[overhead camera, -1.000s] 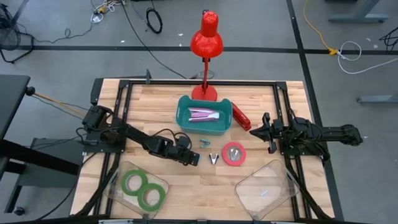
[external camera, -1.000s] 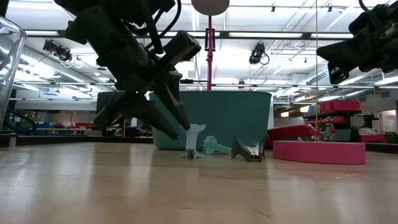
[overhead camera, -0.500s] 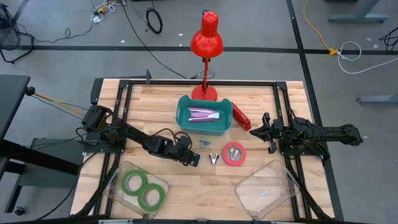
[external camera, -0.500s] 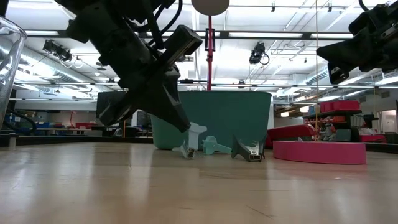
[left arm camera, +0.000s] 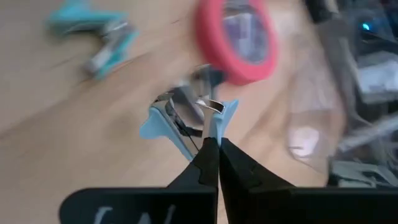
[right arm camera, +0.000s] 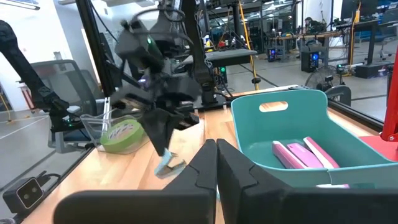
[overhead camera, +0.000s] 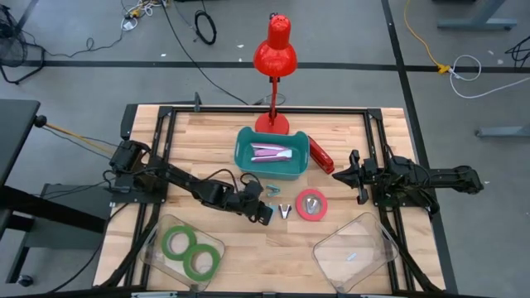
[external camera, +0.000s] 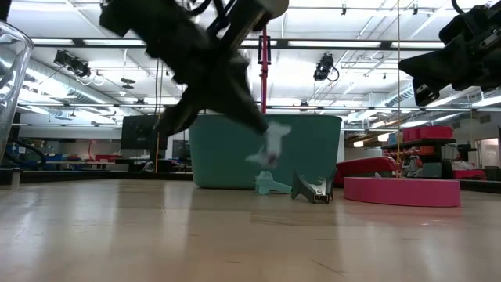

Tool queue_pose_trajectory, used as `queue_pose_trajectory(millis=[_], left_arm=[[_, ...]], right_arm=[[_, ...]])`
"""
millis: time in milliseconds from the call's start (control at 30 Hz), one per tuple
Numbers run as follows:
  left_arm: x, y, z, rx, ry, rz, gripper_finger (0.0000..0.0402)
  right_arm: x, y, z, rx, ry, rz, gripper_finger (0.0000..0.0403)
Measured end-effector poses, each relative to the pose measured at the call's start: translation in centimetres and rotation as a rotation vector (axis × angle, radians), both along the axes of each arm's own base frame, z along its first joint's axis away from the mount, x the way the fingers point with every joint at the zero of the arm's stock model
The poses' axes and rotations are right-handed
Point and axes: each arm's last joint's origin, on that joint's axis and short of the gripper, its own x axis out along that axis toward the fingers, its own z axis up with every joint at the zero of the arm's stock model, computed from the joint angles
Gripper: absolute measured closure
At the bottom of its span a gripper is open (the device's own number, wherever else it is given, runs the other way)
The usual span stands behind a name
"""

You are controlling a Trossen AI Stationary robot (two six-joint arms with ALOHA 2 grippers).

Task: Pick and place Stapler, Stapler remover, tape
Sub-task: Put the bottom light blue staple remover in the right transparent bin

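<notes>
My left gripper (overhead camera: 266, 213) pinches a pale blue plastic staple remover (left arm camera: 186, 127), lifted off the wooden table (overhead camera: 248, 248); motion smears its outline. The red-pink tape roll (overhead camera: 311, 204) lies just beyond; the red stapler (overhead camera: 320, 156) sits partly hidden behind the teal bin (overhead camera: 268, 172). My right gripper (overhead camera: 349, 175) hangs with fingers pressed together.

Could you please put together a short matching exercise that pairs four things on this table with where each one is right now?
Things:
1. pale blue staple remover
2. two green tape rolls
3. red-pink tape roll
4. pink items

Places:
A. inside the teal bin
B. flat on the bare wood, near the table's middle
C. held in the shut left tool, lifted off the table
D. in the clear container at the front left

Pairs: 1-C, 2-D, 3-B, 4-A
</notes>
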Motion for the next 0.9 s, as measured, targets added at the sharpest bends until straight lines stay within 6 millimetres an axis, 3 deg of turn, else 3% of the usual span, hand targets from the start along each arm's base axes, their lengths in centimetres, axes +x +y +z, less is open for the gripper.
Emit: queue_pose_trajectory(millis=[267, 567, 733, 900], left_arm=[[2.8, 0.2, 5.1, 0.133, -0.157, -0.084, 0.0400], [5.1, 1.9, 10.7, 0.214, -0.315, -0.155, 0.0401], [5.6, 2.8, 12.4, 0.216, -0.359, -0.171, 0.0401], [5.8, 3.6, 12.6, 0.208, -0.364, -0.174, 0.0401]], right_arm=[[0.0, 0.0, 0.0, 0.000, 0.000, 0.000, 0.0396], [0.0, 0.0, 0.0, 0.000, 0.000, 0.000, 0.0396], [0.0, 0.0, 0.0, 0.000, 0.000, 0.000, 0.0396], [0.0, 0.0, 0.0, 0.000, 0.000, 0.000, 0.0396]])
